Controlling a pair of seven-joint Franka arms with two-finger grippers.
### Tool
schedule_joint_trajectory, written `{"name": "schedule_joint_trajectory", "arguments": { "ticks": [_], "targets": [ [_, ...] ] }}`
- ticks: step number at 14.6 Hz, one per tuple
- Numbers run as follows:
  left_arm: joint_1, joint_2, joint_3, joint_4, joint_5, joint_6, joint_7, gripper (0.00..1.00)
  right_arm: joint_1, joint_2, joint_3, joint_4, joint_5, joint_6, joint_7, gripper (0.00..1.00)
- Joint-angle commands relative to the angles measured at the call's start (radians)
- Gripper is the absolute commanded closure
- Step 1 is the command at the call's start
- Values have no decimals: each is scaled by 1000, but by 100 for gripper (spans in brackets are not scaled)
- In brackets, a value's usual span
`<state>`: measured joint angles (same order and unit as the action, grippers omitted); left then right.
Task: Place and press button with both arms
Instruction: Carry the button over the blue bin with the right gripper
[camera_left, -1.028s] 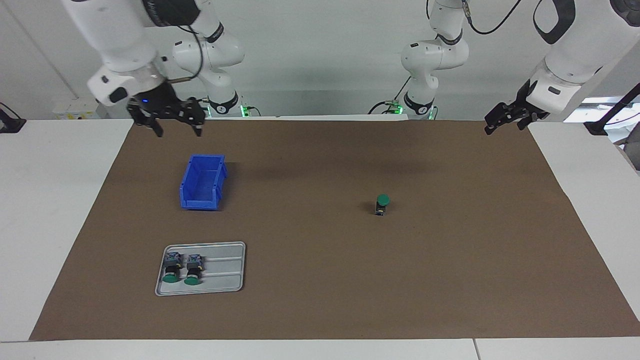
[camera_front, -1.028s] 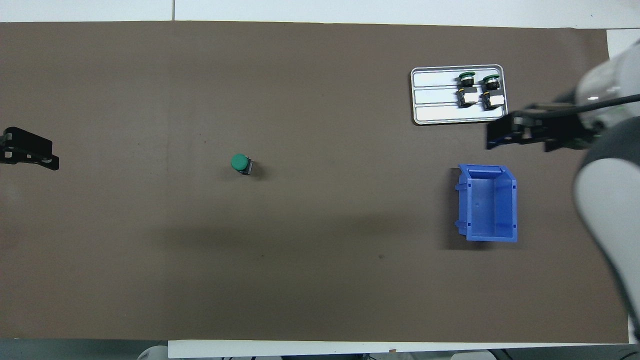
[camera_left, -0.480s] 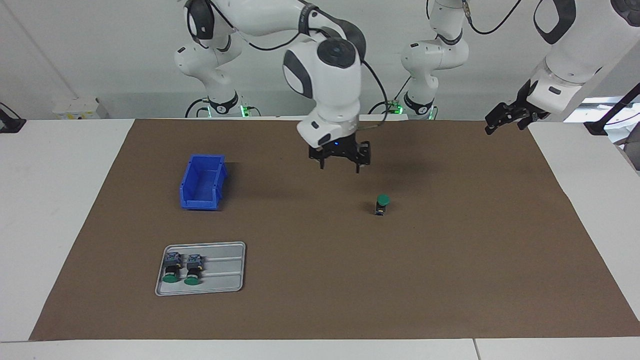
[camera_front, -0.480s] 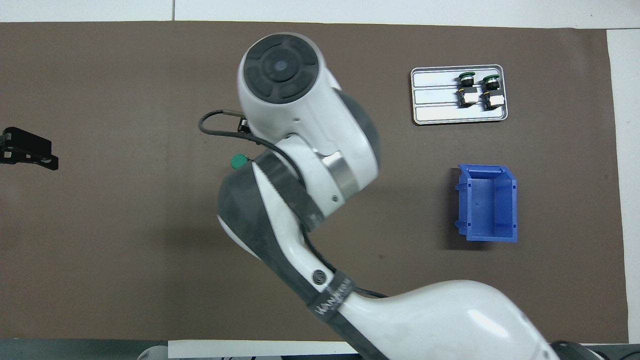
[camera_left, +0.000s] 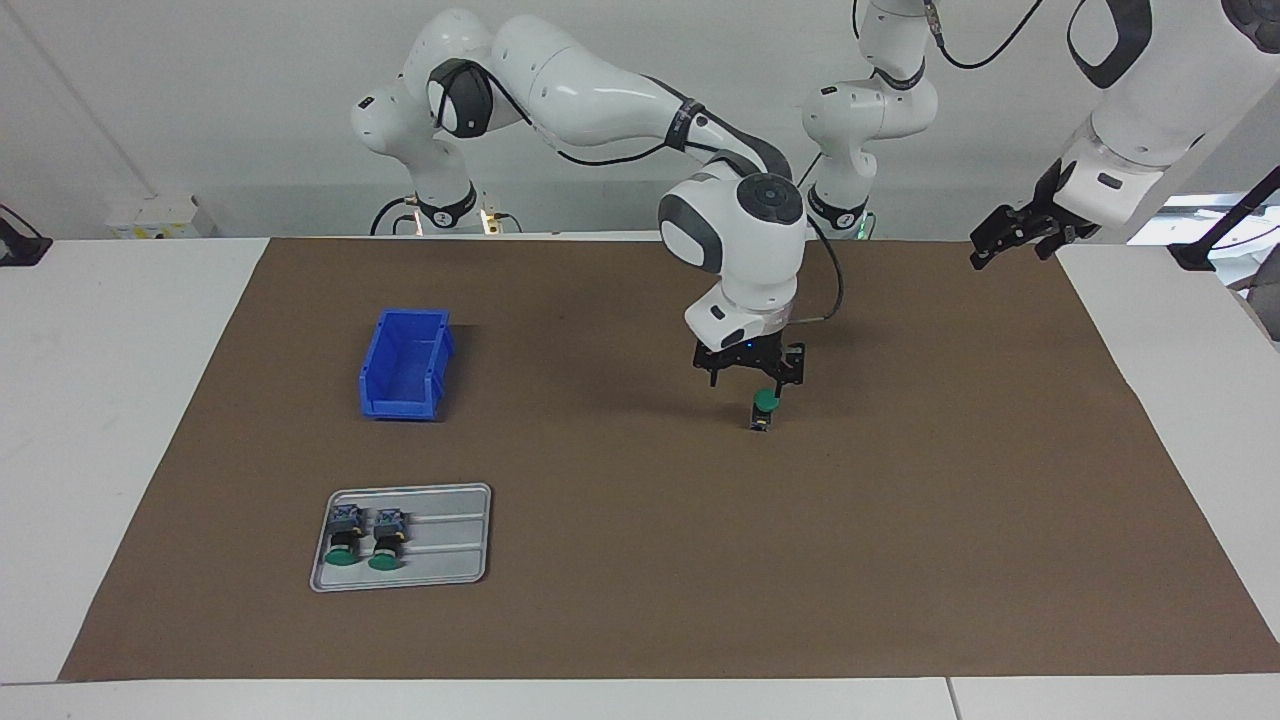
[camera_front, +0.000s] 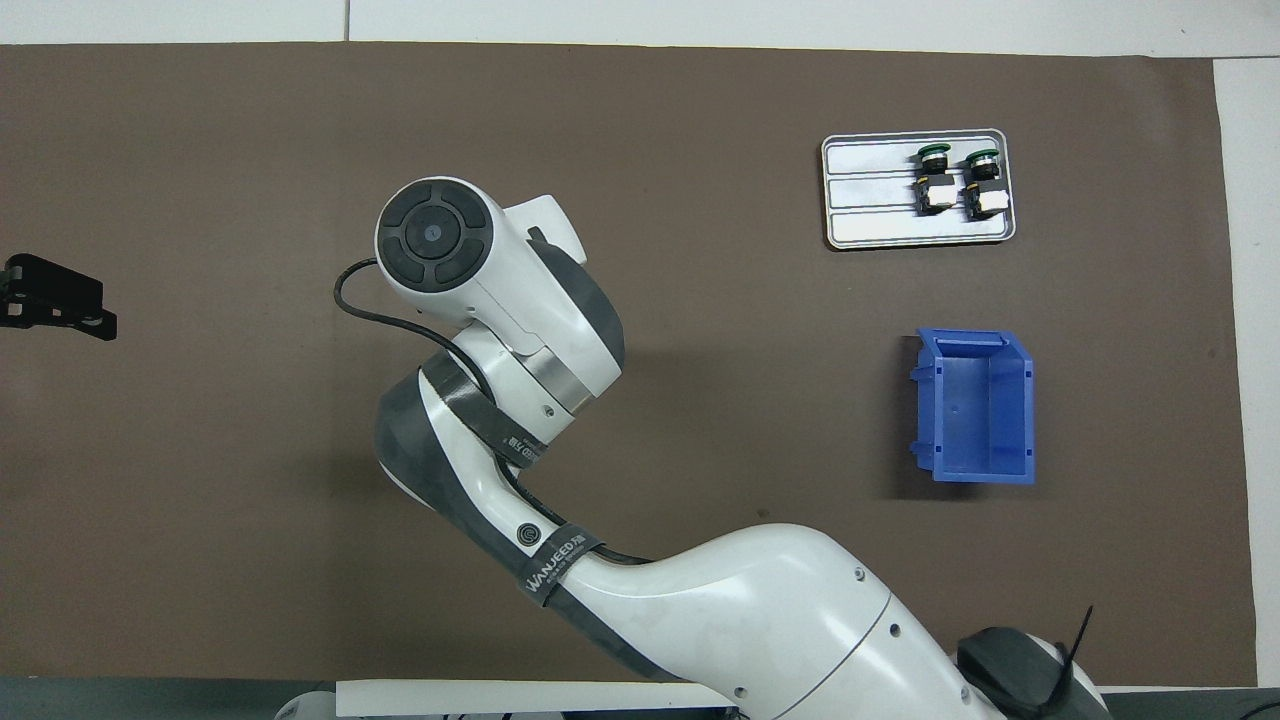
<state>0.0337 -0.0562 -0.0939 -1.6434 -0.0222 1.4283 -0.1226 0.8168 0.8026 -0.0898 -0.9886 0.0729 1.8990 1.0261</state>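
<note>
Facing view: the right gripper (camera_left: 752, 376), fingers spread, hangs just over the upright green-capped black push-button (camera_left: 764, 408) standing mid-mat. An off-centre descent could tip it. The left gripper (camera_left: 1012, 236) waits open over the mat's corner.

Right arm (camera_left: 600, 95): reaches out from its base, elbow high, forearm angled down across the counter's middle, wrist (camera_left: 745, 235) bent so the gripper points straight down. Right gripper (camera_left: 752, 382): low, fingers spread apart, tips pointing down; hidden under the wrist in the overhead view. Left arm (camera_left: 1150, 110): waits, raised at its own end. Left gripper (camera_left: 1012, 238): up in the air at the counter's edge, tilted, fingers apart.
</note>
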Motion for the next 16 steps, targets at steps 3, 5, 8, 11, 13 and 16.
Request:
{"name": "schedule_joint_trajectory", "arguments": {
  "ticks": [3,5,8,11,13,16],
  "targets": [
    [2,-16,2,-9,14,11,0,0,13,82,-4,27,-25,90,23,0],
    [2,-16,2,-9,14,11,0,0,33,110,-4,25,-27,118,17,0],
    [2,-16,2,-9,14,11,0,0,47,135,-4,24,-33,134,11,0],
    [2,-16,2,-9,14,11,0,0,44,132,-4,13,-28,138,-20,22],
    [2,-16,0,-9,14,11,0,0,36,132,10,15,-24,140,-23,49],
    [-1,-16,0,-10,14,14,9,0,38,130,12,13,-31,127,-93,90]
  ]
}}
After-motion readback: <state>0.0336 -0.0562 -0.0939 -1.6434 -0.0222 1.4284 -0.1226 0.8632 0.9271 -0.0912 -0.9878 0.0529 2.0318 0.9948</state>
